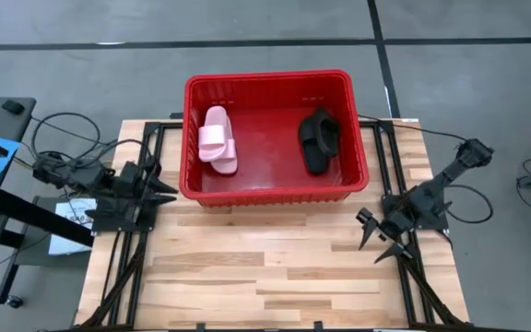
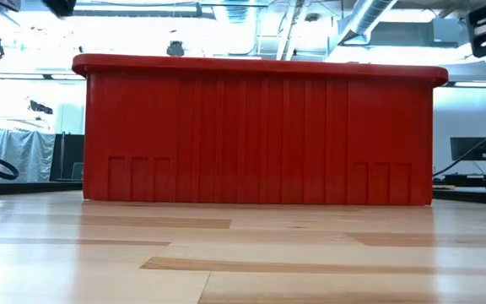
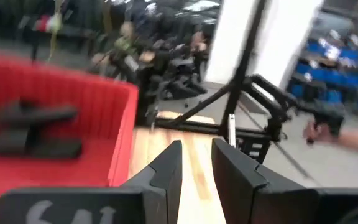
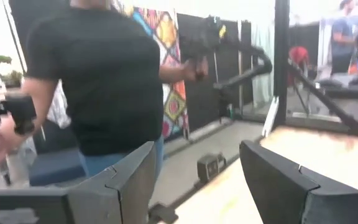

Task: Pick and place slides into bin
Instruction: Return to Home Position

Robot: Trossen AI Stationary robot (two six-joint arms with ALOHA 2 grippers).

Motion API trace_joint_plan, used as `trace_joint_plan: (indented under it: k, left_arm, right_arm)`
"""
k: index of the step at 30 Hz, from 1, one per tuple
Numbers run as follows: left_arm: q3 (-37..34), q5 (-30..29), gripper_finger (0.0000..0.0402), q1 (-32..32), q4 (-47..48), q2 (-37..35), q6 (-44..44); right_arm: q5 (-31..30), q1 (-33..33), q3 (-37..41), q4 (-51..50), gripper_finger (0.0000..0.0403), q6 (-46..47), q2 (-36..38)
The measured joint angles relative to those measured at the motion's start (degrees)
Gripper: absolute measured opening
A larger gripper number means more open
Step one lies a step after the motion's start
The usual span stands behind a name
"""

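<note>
red bin (image 1: 267,77): stands on the wooden counter (image 1: 275,277); its near left corner is just beside the left hand's fingertips, its near right corner is near the right hand but apart from it
pink slides (image 1: 218,138): inside the bin, at the end closer to the left hand, lying close together; how they overlap i cannot tell
black slides (image 1: 319,140): inside the bin, at the end closer to the right hand, one piled against the other
left hand (image 1: 169,192): high over the counter's left side, pointing toward the bin wall; fingers parted by a narrow gap, gripping nothing
right hand (image 1: 373,247): over the counter's right side, short of the bin's corner; fingers spread wide, empty
person (image 4: 98,81): in a black shirt, standing beyond the counter, seen past the right hand's fingers
</note>
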State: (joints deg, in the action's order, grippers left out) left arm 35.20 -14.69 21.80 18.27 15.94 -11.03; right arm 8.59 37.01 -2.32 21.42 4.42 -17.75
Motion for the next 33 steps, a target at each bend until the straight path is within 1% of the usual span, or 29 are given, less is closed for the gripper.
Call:
trace_joint_plan:
  k: [2,3,6,7,10,12,14,21,26,30,32,33]
  left_arm:
    - [0.0,-1.0,0.0077,0.0,0.4,0.0,-4.8]
    - [0.1,0.0,0.0077,0.0,-0.1,0.0,-5.3]
    - [0.2,7.7,0.0077,0.0,-2.7,0.0,-2.8]
    - [0.2,9.3,0.0077,0.0,-3.0,0.0,-2.1]
    - [-0.3,9.8,0.0077,0.4,-2.6,0.5,-1.8]
    - [-2.5,9.7,0.0077,1.4,-3.5,0.5,-1.9]
    - [-5.7,9.9,0.0077,3.2,-7.3,0.6,-1.6]
    - [-18.1,7.9,0.0077,10.7,-19.3,-1.3,-0.2]
    - [-25.8,3.5,0.0077,15.3,-26.2,-3.6,2.0]
    - [-31.9,-0.3,0.0077,16.9,-30.9,-6.3,3.3]
    - [-34.6,-0.7,0.0077,17.1,-32.4,-7.7,3.7]
    - [-34.5,-0.8,0.0077,17.1,-31.5,-8.4,3.6]
  right_arm:
    - [0.1,0.0,1.9,2.0,0.0226,0.1,0.6]
    - [0.0,0.0,1.9,1.1,0.0226,0.1,0.8]
    - [-0.1,-0.1,1.9,0.7,0.0226,0.0,1.0]
    - [-0.1,-0.1,1.9,0.2,0.0226,0.1,1.0]
    - [-0.1,-0.4,1.9,-0.3,0.0226,0.1,1.0]
    - [-0.1,-0.4,1.9,-0.7,0.0226,0.1,0.9]
    - [-0.1,-0.4,2.0,-0.8,0.0226,0.1,0.9]
    - [0.2,-0.3,2.0,-1.3,0.0226,0.1,0.9]
    - [0.3,-0.3,2.0,-1.3,0.0226,0.1,0.9]
    - [0.3,-0.3,2.0,-1.3,0.0226,0.1,0.9]
    - [0.3,-0.3,2.0,-1.3,0.0226,0.1,0.9]
    - [0.3,-0.3,2.0,-1.3,0.0226,0.1,0.9]
